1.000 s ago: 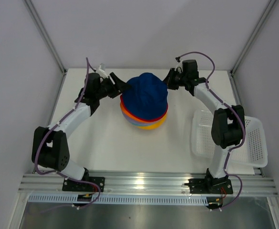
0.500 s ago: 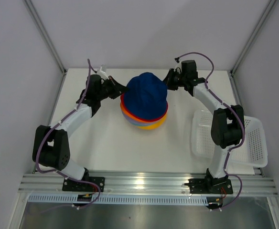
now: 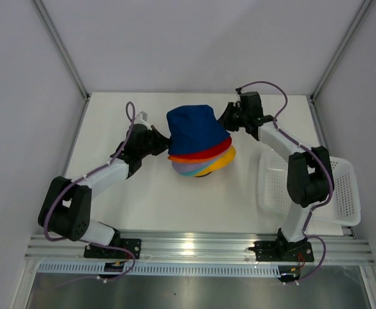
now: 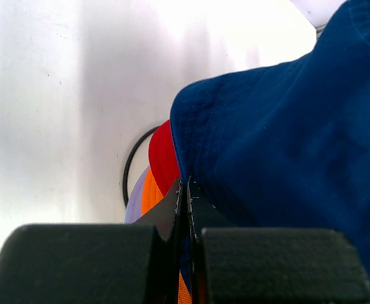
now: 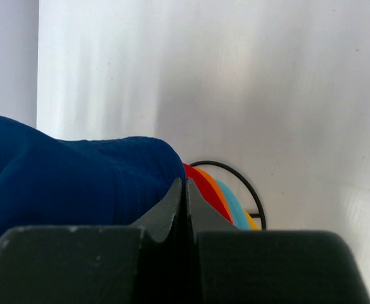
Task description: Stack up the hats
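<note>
the navy blue hat (image 3: 197, 125) sits atop the pile of red, orange, lavender, teal and yellow hats (image 3: 207, 161) in the middle of the worktop (image 3: 143, 193), so the stack looks nearly done. the left end effector (image 3: 164, 138) and right end effector (image 3: 225, 119) each pinch its brim tight from opposite sides; seating it squarely and letting go seem to be all that is left.

I see the hats piled near the middle of the table (image 3: 143, 193). The navy hat (image 3: 197, 125) sits on top, crown up and tilted. Under it the brims fan out toward the near side: red hat (image 3: 197, 153), orange hat (image 3: 225, 154), lavender hat (image 3: 183, 168), yellow hat (image 3: 212, 170) (the teal hat (image 5: 234, 208) is only a sliver).
</note>
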### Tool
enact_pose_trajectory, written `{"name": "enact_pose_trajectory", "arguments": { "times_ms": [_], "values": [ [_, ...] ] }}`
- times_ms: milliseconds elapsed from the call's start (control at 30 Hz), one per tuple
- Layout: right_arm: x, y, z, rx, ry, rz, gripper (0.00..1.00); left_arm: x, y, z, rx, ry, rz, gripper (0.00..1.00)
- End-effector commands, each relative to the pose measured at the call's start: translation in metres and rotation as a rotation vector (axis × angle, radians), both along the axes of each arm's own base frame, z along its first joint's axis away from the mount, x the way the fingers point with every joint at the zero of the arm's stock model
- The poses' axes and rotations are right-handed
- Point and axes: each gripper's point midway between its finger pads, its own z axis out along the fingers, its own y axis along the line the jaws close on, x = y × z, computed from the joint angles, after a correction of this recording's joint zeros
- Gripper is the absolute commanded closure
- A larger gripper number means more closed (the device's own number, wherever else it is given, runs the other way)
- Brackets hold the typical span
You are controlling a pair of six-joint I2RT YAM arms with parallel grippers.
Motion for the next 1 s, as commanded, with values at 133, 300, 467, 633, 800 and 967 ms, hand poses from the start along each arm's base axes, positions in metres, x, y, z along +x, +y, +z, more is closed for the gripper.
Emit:
{"name": "enact_pose_trajectory", "arguments": {
  "times_ms": [133, 300, 467, 633, 800, 967],
  "values": [
    [0.001, -0.016, 0.041, -0.015, -0.125, -0.057, 0.91, -0.010, 0.014, 0.016, 0.109, -0.089, 0.016, 0.98],
    [0.008, -0.044, 0.061, -0.034, -0.127, -0.124, 0.43, -0.016, 0.023, 0.063, 0.117, -0.215, 0.029, 0.98],
    [0.001, -0.106, 0.098, 0.082, -0.085, -0.282, 0.21, -0.031, 0.034, 0.082, 0.158, -0.304, 0.046, 0.98],
    [-0.043, -0.135, 0.129, 0.230, -0.081, -0.383, 0.14, -0.065, 0.028, 0.069, 0.200, -0.341, 0.004, 0.97],
    [-0.087, -0.103, 0.142, 0.426, -0.105, -0.343, 0.14, -0.087, 0.020, 0.054, 0.192, -0.332, -0.012, 0.98],
    [-0.117, -0.066, 0.136, 0.437, -0.080, -0.283, 0.14, -0.099, 0.008, 0.049, 0.208, -0.342, -0.033, 0.98]
  ]
}}
